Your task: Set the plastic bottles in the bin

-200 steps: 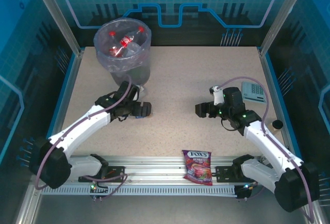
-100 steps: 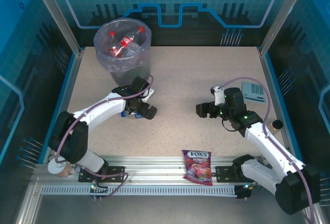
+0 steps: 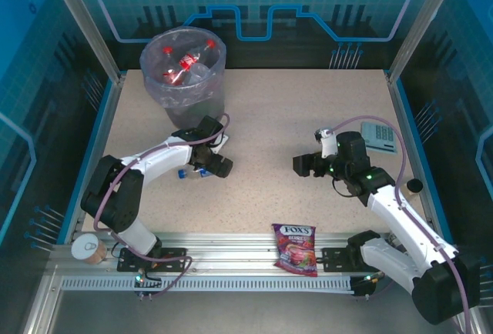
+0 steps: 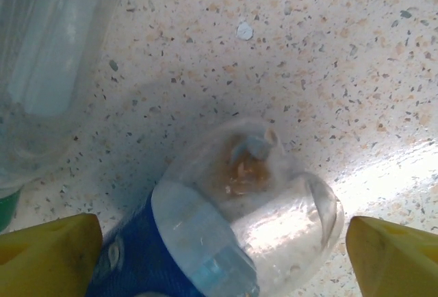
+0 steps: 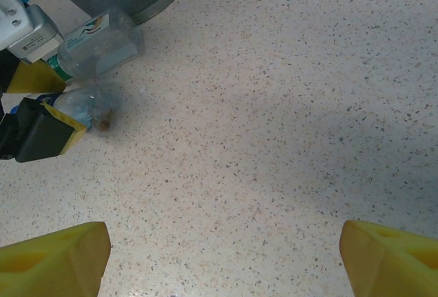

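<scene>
Nearest you, the Fox's candy bag (image 3: 293,248) and the paper cup (image 3: 88,248) sit at the table's front edge; neither belongs in the bin, so leave them alone. Your right gripper (image 5: 222,259) hangs spread over bare tabletop with nothing between its fingers. Further out, your left gripper (image 4: 222,254) is spread wide around the blue-labelled bottle (image 4: 246,208), which lies on its side on the table. One finger looks almost against the label while the other stands clear of the base. Close unevenly like that and the round, slick bottle will likely roll or squirt out sideways. Squeeze hard and the thin wall may buckle. Just beyond it lies a second clear bottle (image 4: 48,50), near enough that a finger could nudge it or catch it in the same pinch. Farthest back stands the bin (image 3: 192,99), already holding red-capped bottles (image 3: 183,63). Lift too low and the load may clip its rim or snag the liner.
</scene>
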Controlling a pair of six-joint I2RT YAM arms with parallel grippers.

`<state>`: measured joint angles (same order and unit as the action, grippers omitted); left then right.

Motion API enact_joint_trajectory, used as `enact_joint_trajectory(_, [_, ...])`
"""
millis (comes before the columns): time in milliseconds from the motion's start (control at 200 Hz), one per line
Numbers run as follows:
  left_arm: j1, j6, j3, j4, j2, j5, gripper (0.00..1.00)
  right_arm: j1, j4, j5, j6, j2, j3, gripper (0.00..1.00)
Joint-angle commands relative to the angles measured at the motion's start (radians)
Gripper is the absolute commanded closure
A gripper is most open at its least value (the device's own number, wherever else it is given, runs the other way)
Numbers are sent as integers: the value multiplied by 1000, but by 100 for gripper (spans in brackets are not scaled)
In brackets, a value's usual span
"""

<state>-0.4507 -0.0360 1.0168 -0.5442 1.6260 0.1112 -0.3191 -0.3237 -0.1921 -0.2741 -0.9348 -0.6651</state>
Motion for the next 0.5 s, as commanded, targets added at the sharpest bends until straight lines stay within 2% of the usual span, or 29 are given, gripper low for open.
enact_joint_trajectory(0, [2,76,-28,-32,-1,-15,11,12,7,-14,15,7,21,12])
enact_joint_trajectory(105, [3,132,-49,-33,-7,-30,10,13,9,-17,15,1,24,12])
enact_joint_trajectory(205, [-6,161,-43,-57,-10,-37,1,12,2,-10,21,0,21,12])
enact_joint_trajectory(435, [-9,246,-42,-133,-24,-50,1,14,-3,3,21,5,27,12])
enact_joint_trajectory(495, [-13,282,-56,-145,-34,-50,3,15,-1,6,21,7,29,12])
